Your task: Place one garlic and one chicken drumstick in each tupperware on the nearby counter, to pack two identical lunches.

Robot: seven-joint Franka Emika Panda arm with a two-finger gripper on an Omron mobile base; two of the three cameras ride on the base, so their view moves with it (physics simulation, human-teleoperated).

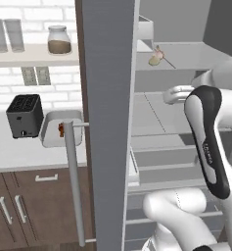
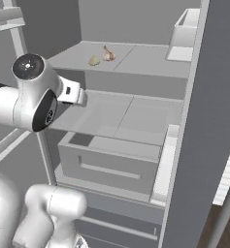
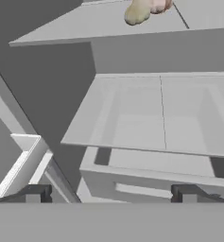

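Note:
Two garlic bulbs lie side by side on the upper fridge shelf, one beige (image 2: 94, 60) (image 3: 137, 13) and one pinkish (image 2: 108, 54) (image 3: 158, 4); in the left base view they read as one pale lump of garlic (image 1: 155, 58). My gripper (image 3: 112, 196) is open and holds nothing, its fingertips (image 3: 38, 194) wide apart. It sits below and in front of that shelf, facing the fridge. On the counter (image 1: 19, 152) left of the fridge door lies one tupperware (image 1: 51, 117) with a small reddish chicken drumstick (image 1: 61, 130) in it, partly hidden behind the door handle.
The open fridge door (image 1: 110, 122) stands edge-on between the counter and the fridge, with its long bar handle (image 1: 73, 181). A black toaster (image 1: 24, 115) stands left of the tupperware. A grey drawer (image 2: 106, 167) lies under the lower shelf (image 3: 156, 113). A jar (image 1: 58, 40) sits on the wall shelf.

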